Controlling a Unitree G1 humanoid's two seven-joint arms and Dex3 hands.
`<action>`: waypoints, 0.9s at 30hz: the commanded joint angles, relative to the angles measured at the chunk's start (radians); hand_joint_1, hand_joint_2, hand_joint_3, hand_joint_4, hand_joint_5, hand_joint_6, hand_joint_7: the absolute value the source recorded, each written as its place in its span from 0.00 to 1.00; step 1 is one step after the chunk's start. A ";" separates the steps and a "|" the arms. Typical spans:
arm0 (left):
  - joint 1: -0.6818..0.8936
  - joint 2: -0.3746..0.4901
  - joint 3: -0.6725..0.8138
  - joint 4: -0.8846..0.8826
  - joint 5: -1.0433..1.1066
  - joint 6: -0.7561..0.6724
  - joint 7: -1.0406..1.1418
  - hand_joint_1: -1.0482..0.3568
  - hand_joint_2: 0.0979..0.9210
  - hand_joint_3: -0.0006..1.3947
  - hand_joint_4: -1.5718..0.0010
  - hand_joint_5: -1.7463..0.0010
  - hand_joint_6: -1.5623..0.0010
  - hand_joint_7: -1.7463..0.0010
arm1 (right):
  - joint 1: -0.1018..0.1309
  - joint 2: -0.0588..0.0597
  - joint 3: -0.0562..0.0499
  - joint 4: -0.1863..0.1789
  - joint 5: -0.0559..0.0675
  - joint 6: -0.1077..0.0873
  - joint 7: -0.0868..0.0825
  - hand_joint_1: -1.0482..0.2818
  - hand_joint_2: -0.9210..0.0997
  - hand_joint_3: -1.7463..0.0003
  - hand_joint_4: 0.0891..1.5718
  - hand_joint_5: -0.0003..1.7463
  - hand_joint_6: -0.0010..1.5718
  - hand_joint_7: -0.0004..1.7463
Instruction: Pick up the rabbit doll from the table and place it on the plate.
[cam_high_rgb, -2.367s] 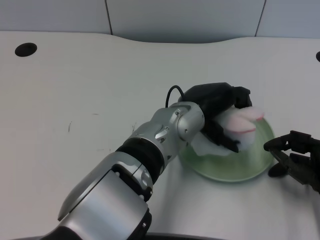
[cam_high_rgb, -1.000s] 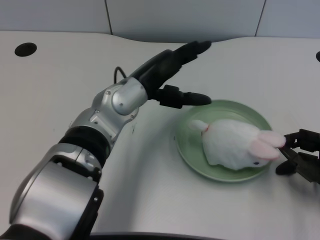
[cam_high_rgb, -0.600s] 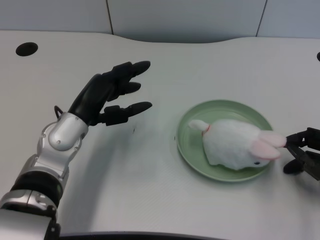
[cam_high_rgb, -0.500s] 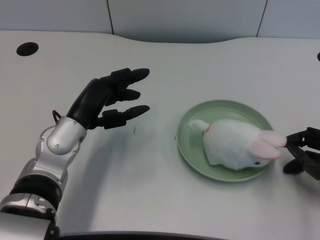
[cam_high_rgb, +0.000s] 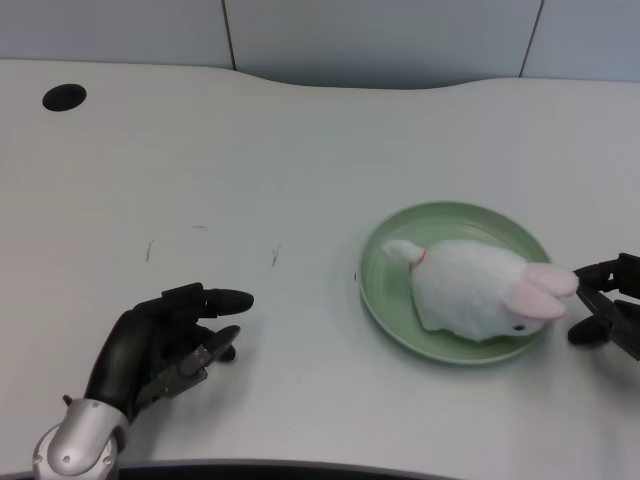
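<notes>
Rabbit (cam_high_rgb: 470, 300) lies on the plate (cam_high_rgb: 400, 240), right of centre, ears over its right rim. Your left hand (cam_high_rgb: 165, 340) has pulled back to near left, fingers loosely spread, holding nothing. Placement looks done.

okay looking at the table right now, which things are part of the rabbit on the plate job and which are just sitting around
Part of the job:
rabbit doll, lying on the plate
green plate
left hand, empty, off to the plate's left

Just there:
white table
round black hole at its far left
right hand, idle beside the plate
</notes>
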 joint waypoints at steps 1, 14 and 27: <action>0.055 0.016 0.006 -0.074 -0.017 0.056 -0.014 0.37 1.00 0.33 0.64 0.06 0.62 0.34 | 0.014 -0.013 -0.005 0.005 0.002 -0.008 -0.008 0.22 0.00 0.91 0.56 0.56 0.54 0.46; 0.044 0.024 0.073 -0.044 -0.123 0.066 -0.119 0.39 1.00 0.33 0.59 0.00 0.68 0.09 | 0.003 -0.013 -0.007 0.014 0.006 -0.006 -0.001 0.22 0.00 0.92 0.56 0.55 0.56 0.44; -0.003 0.022 0.096 0.031 -0.120 0.031 -0.102 0.38 1.00 0.32 0.56 0.00 0.67 0.08 | -0.025 -0.019 -0.014 0.076 0.007 -0.022 -0.012 0.22 0.00 0.92 0.57 0.55 0.56 0.43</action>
